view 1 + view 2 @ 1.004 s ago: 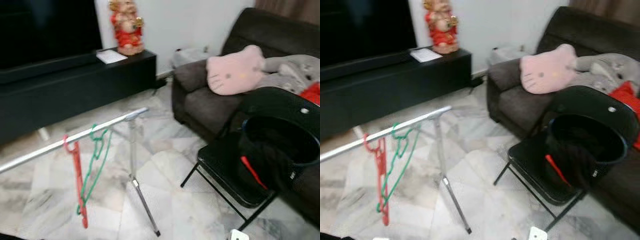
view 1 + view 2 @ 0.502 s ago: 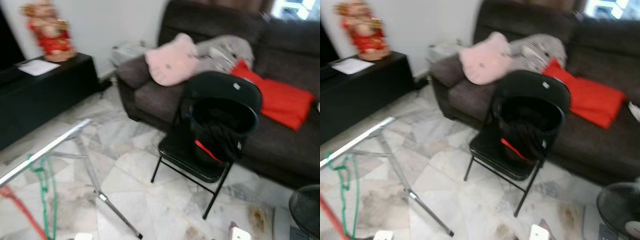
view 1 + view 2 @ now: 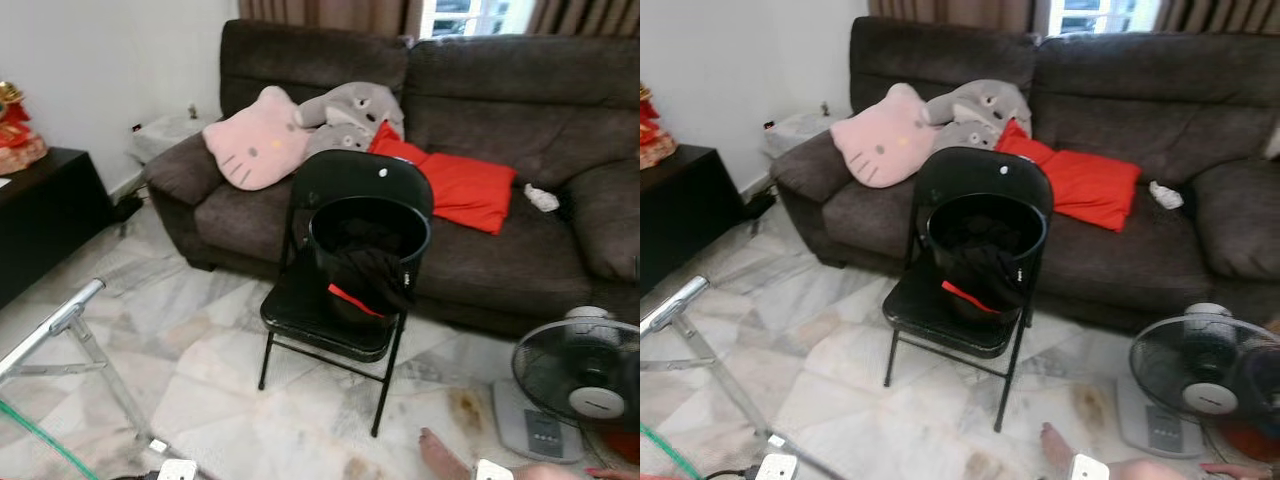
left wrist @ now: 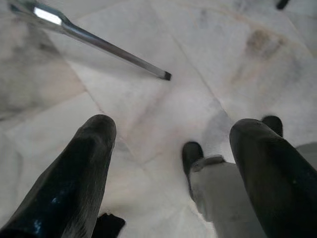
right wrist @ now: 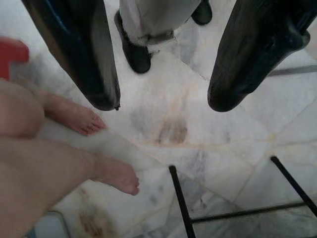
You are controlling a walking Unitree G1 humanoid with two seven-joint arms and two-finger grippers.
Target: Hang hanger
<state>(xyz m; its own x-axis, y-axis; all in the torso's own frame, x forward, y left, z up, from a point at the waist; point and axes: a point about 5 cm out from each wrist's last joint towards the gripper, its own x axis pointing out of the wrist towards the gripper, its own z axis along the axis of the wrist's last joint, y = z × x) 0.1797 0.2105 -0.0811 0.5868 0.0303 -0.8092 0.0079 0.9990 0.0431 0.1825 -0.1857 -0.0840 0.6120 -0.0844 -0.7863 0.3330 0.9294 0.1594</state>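
Observation:
Dark clothes with a red strip lie in a black basket that stands on a black folding chair in front of the sofa. The end of the silver clothes rail juts in at the lower left, and a strip of a green hanger shows below it. My left gripper hangs open over the marble floor near a rack leg's tip. My right gripper is open too, above the floor and a person's bare feet. Neither holds anything.
A dark brown sofa with a pink cat cushion, a grey cushion and a red cushion fills the back. A floor fan stands at the right. A person's foot rests on the floor ahead of me. A black cabinet is at the left.
The view has swung to the right: the rail and its red and green hangers have slid off to the left edge, and the chair with the basket now sits in the middle.

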